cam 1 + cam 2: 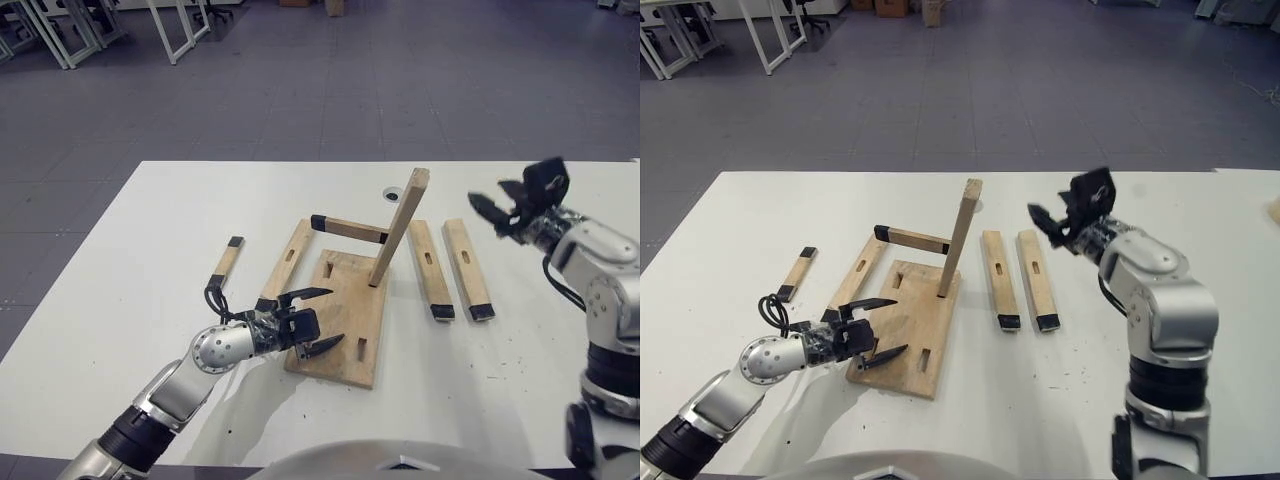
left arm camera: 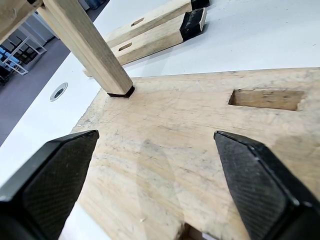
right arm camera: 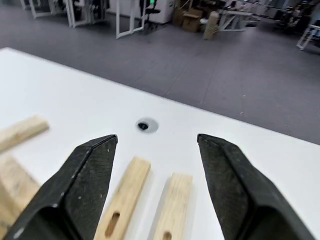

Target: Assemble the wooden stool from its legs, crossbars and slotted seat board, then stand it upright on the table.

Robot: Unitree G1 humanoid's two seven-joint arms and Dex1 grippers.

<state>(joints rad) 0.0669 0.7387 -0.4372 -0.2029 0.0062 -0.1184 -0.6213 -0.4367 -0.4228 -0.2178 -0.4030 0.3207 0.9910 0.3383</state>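
Left gripper (image 1: pixel 334 315): fingers (image 2: pixel 55 170) spread over the near left edge of the seat board (image 1: pixel 352 300), which lies flat on the bench (image 1: pixel 150 250). Right gripper (image 1: pixel 495 203): fingers (image 3: pixel 85 190) spread, raised above two loose legs (image 1: pixel 430 268). One leg (image 1: pixel 400 230) stands slotted, crossbar (image 1: pixel 350 229) attached. Judged: leg-fitting stage; next, move the right gripper to the top of the standing leg.

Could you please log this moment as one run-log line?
seat board: lying flat, one leg slotted upright | left gripper: open over seat board | right gripper: open, raised

Grey tiled floor (image 1: pixel 400 80) stretches behind the white table (image 1: pixel 120 300), with white metal frames (image 1: pixel 60 30) beyond.
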